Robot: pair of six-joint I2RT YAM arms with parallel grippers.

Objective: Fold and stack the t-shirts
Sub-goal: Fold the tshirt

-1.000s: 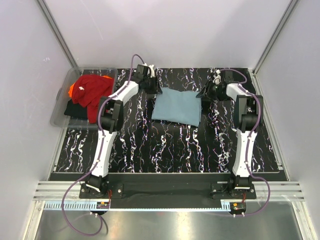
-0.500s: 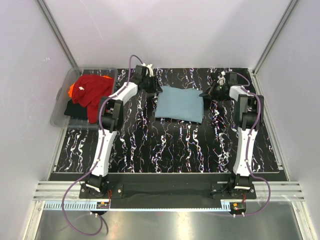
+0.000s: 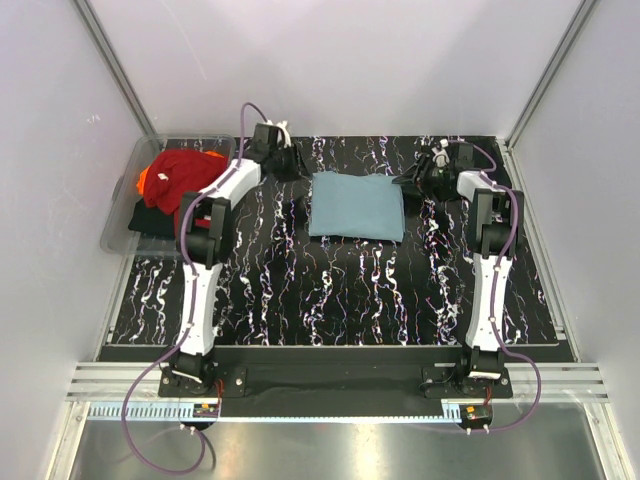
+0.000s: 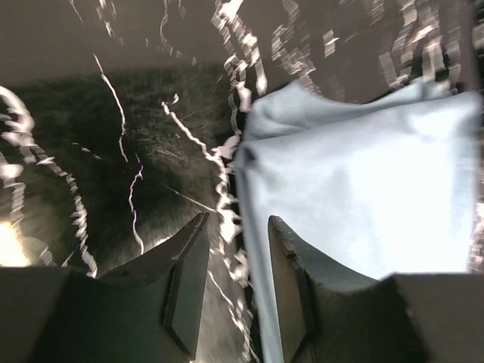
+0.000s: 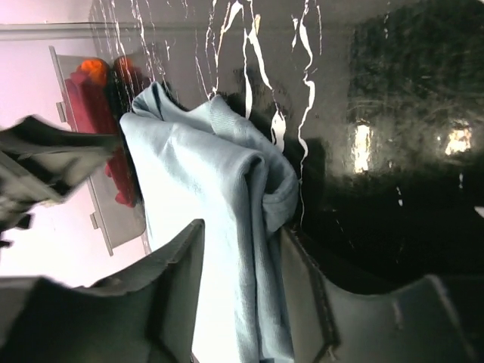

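Note:
A dusty teal-blue t-shirt (image 3: 355,206) lies folded into a rectangle at the back middle of the black marbled table. My left gripper (image 3: 284,161) hovers just off the shirt's far left corner. In the left wrist view its jaws (image 4: 238,219) stand open, and the shirt's edge (image 4: 355,189) runs along the right finger. My right gripper (image 3: 414,181) is at the shirt's far right edge. It is open (image 5: 240,234), with a bunched fold of the shirt (image 5: 257,189) lying loose between its fingers. Red (image 3: 185,180), orange (image 3: 145,180) and black (image 3: 150,218) t-shirts lie in the tub.
A clear plastic tub (image 3: 123,222) stands at the back left, partly off the table mat, and it also shows in the right wrist view (image 5: 98,219). White walls with metal posts close in the back and sides. The arm bases sit along the near edge.
The left gripper has drawn away to the left, off the shirt's corner. The right gripper has let go of the fabric. The shirt now lies flatter and squarer, slightly farther back.

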